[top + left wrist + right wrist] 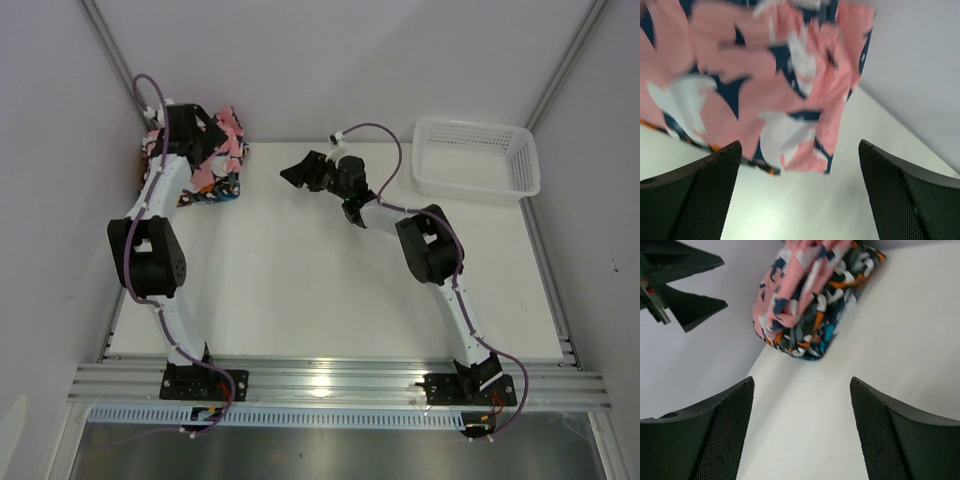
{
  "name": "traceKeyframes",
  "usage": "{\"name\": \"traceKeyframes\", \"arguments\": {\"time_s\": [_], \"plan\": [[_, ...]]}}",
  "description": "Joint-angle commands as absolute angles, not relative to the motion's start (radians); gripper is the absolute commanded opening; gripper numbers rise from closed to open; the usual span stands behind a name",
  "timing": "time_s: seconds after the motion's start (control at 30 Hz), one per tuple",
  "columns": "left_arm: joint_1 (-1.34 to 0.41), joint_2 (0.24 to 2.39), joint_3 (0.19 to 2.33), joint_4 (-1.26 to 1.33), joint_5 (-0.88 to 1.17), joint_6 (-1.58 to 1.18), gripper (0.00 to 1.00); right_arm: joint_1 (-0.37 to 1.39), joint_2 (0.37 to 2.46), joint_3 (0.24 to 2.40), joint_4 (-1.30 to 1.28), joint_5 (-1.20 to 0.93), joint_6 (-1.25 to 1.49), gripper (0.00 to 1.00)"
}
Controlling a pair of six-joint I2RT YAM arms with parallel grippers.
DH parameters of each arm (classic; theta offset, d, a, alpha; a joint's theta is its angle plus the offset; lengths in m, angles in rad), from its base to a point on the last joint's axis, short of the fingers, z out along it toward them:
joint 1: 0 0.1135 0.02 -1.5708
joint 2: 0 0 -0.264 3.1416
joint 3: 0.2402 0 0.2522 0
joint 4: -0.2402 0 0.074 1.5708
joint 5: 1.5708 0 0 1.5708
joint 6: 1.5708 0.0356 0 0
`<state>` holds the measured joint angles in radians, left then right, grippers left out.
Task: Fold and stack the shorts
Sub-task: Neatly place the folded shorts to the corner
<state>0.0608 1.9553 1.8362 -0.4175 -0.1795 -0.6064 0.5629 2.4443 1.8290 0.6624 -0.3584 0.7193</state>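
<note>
Bare table [330, 280] centre gives passage; shorts [215, 165] and basket [478, 160] block the 2 far corners.

Blurred pink-navy-white shorts [765, 90] cropped by the left wrist view's top and left edges, stack of shorts [232, 142] partly hidden under the left arm [165, 185] from above, lower pairs mostly covered.

Three soft printed shorts: pink-navy-white shorts [800, 270], orange-black-white camouflage shorts [842, 287], blue-teal-orange patchwork shorts [826, 336]. One white plastic mesh basket [470, 150]. Two black grippers — left gripper [799, 146], right gripper [801, 382].
</note>
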Motion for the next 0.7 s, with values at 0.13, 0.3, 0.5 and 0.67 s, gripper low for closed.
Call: {"name": "traceKeyframes", "arguments": {"time_s": [0.13, 0.3, 0.5, 0.67], "plan": [[0.014, 1.738, 1.511, -0.23, -0.139, -0.923, 0.99, 0.509, 2.323, 1.639, 0.804, -0.365, 0.762, 0.8], [-0.048, 1.683, 1.362, -0.101, -0.204, -1.041, 0.99, 0.489, 2.292, 1.534, 0.896, -0.366, 0.822, 0.79], [-0.057, 1.724, 1.316, -0.009, -0.195, -1.133, 0.99, 0.485, 2.263, 1.474, 0.936, -0.387, 0.825, 0.77], [-0.066, 1.712, 1.238, 0.083, -0.247, -1.221, 0.97, 0.476, 2.255, 1.451, 0.966, -0.385, 0.847, 0.77]]}}
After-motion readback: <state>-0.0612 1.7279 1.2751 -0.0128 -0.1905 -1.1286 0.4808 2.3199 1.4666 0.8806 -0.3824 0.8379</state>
